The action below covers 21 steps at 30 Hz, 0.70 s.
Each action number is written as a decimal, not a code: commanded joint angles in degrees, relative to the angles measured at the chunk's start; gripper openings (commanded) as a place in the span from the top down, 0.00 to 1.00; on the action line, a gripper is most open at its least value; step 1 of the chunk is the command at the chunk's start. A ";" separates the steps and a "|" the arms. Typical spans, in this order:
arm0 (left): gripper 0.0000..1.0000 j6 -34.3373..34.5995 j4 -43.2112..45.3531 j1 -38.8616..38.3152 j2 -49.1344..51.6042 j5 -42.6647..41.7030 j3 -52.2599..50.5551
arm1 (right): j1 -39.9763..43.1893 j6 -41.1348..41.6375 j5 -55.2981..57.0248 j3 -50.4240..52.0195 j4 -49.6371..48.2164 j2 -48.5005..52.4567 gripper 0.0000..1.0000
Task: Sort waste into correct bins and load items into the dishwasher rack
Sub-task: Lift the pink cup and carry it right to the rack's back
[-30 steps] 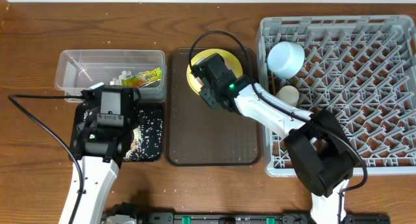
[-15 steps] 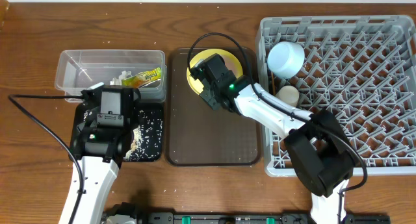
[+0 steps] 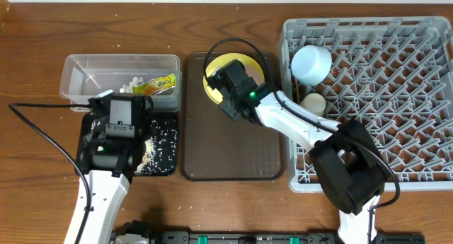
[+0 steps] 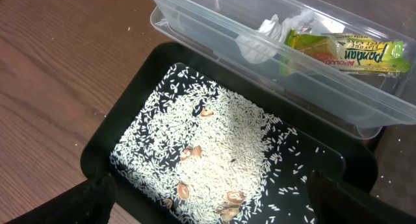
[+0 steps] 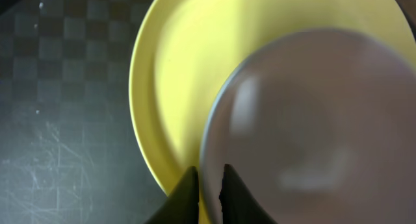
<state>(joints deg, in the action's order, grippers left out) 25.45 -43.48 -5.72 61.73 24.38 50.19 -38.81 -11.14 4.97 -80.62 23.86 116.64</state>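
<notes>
Yellow plate (image 5: 169, 87) on brown serving tray (image 3: 233, 145), pale pink bowl (image 5: 312, 133) atop it — right tool (image 5: 207, 188) clenched on bowl's rim, left tool (image 4: 214, 208) spread wide over black tray (image 4: 140, 74) of rice (image 4: 221, 133)

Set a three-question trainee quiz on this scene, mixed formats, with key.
1. True or false: the yellow-green-orange snack wrapper lies in the clear plastic rectangular tub.
2. Fill in: the loose white rice grains lie in the shallow glossy rectangular tray, coloured ____.
3. The right gripper's jaws pinch: A) the wrapper; B) the pale pink bowl's rim; C) the tub's wall.
Key: 1 true; 2 black; 3 B.
</notes>
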 commanded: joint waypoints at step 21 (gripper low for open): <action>0.04 -0.13 -0.15 0.28 0.00 0.96 0.92 | 21.38 11.50 -35.95 0.37 9.25 -28.15 0.99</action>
<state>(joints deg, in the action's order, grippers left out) 25.47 -43.51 -5.72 61.73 24.38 50.19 -23.51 -0.45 -16.51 -80.14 31.88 89.71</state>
